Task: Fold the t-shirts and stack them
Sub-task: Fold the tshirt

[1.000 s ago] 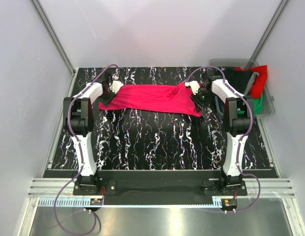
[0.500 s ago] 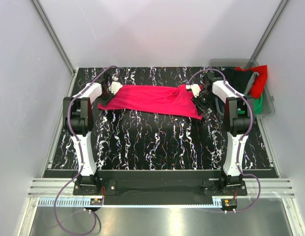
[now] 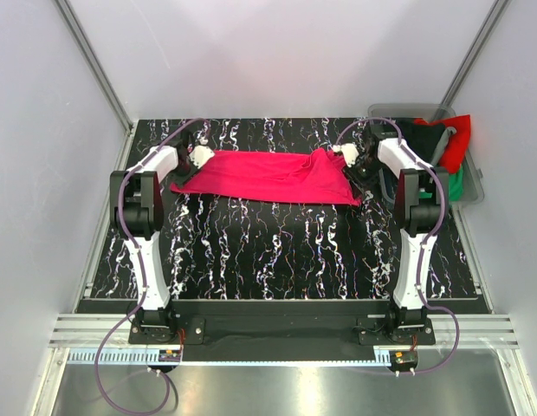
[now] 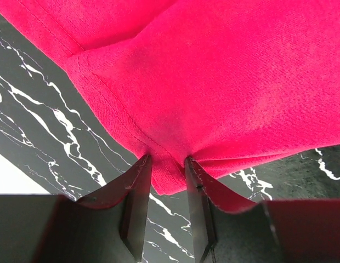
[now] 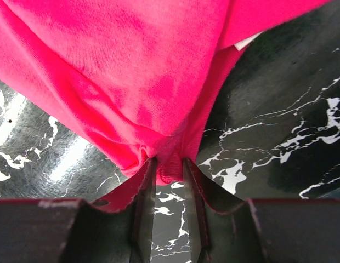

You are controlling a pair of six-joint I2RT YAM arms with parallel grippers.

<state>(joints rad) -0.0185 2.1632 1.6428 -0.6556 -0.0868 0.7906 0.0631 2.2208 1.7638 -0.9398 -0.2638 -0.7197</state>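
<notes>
While the vivid crimson-pink short-sleeved cloth t-shirt [image 3: 268, 176] is being held spread out sideways over the black white-veined marble-patterned table [image 3: 277, 251], toward the table's 12 o'clock edge, its two ends are being gripped. The shirt's 9 o'clock end is being pinched by the left two-finger gripper [image 3: 202, 156]; in the left wrist view the left two-finger gripper [image 4: 167, 170] is being kept nearly closed, with a bunched fold of stitched hem squeezed between its dark fingers. The 3 o'clock end is being pinched by the right two-finger gripper [image 3: 348, 156], and in the right wrist view the right two-finger gripper [image 5: 166, 167] is likewise being kept narrow on a gathered tuck of cloth. Whether the shirt's middle is touching the table cannot be told. At 2 o'clock, a black cloth garment [image 3: 420, 134], a red cloth garment [image 3: 459, 139] and a green cloth garment [image 3: 459, 184] are being held in the grey plastic bin [image 3: 472, 198], the red one draped over its rim.
</notes>
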